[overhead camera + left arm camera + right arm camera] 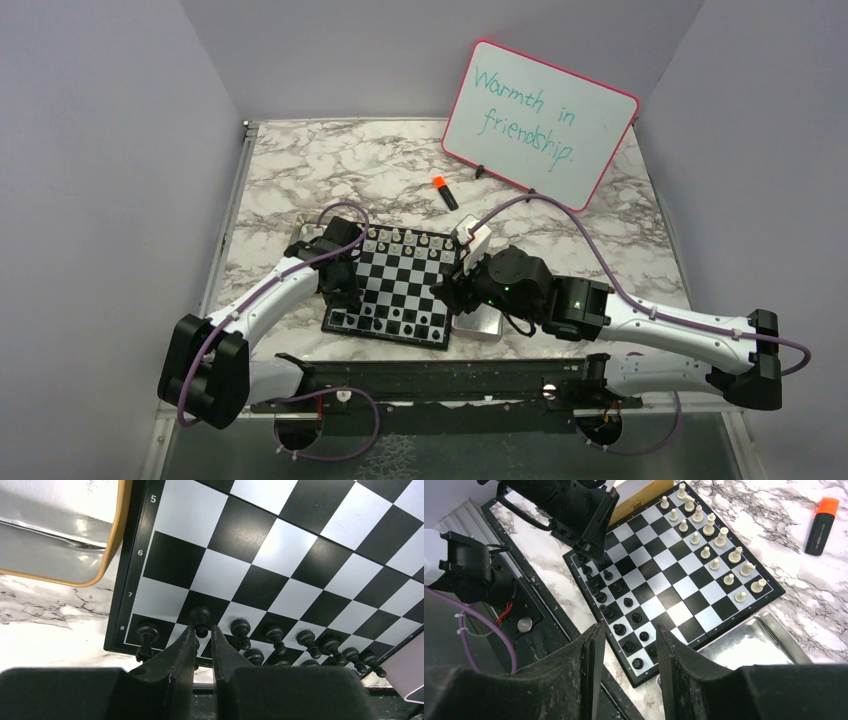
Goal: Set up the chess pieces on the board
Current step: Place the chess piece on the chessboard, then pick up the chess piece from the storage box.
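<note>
The board (405,281) lies mid-table, with white chess pieces (405,240) in two rows along its far edge and black chess pieces (395,322) along its near edge. My left gripper (202,627) is low over the board's near left corner. Its jaws stand a narrow gap apart, and the head of a black pawn (201,616) standing on its square sits between the tips. More black pieces (275,637) line up to its right. My right gripper (626,630) hangs open and holds nothing above the board's near right corner (644,672).
A silver tray (480,328) sits against the board's right side. A gold-rimmed tray (112,540) lies off the board's left edge. An orange-capped marker (445,192) and a leaning whiteboard (540,120) are behind the board.
</note>
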`<state>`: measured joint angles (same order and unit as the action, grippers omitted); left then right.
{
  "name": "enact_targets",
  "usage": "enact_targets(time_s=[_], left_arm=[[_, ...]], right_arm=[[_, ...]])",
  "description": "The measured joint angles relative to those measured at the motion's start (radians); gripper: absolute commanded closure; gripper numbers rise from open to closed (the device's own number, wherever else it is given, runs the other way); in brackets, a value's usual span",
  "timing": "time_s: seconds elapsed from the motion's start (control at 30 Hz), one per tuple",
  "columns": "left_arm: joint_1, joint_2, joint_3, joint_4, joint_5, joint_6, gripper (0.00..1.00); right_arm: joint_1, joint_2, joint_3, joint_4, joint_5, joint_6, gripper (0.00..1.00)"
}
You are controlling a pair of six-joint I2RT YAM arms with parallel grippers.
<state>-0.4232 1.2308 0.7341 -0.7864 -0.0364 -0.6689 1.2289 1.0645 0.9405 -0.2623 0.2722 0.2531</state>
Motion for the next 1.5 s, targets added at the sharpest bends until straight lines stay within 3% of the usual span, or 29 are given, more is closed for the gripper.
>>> enact_targets(time_s=[0.5,0.77,1.03,1.17,1.33,1.5], left_arm=[[-0.005,0.0,0.0,0.0,-0.002,0.0,0.81],[-0.005,-0.001,0.005,0.001,-0.002,0.0,0.72],[0.002,-0.011,0.161,-0.004,-0.041,0.034,0.66],[0.083,-0.004,0.232,0.024,-0.069,0.105,0.66],[0.322,0.042,0.238,0.116,-0.032,0.176,0.66],[0.423,0.101,0.236,0.218,0.031,0.205,0.66]], right_arm=[[0.0,0.002,-0.002,0.003,0.0,0.0,0.53],[0.0,0.002,-0.002,0.007,0.0,0.001,0.53],[0.0,0.015,-0.003,0.006,-0.001,0.001,0.53],[0.0,0.035,0.002,-0.008,-0.002,0.008,0.53],[0.0,0.051,0.031,-0.029,-0.002,0.007,0.53],[0.0,0.054,0.057,-0.032,0.01,-0.001,0.53]])
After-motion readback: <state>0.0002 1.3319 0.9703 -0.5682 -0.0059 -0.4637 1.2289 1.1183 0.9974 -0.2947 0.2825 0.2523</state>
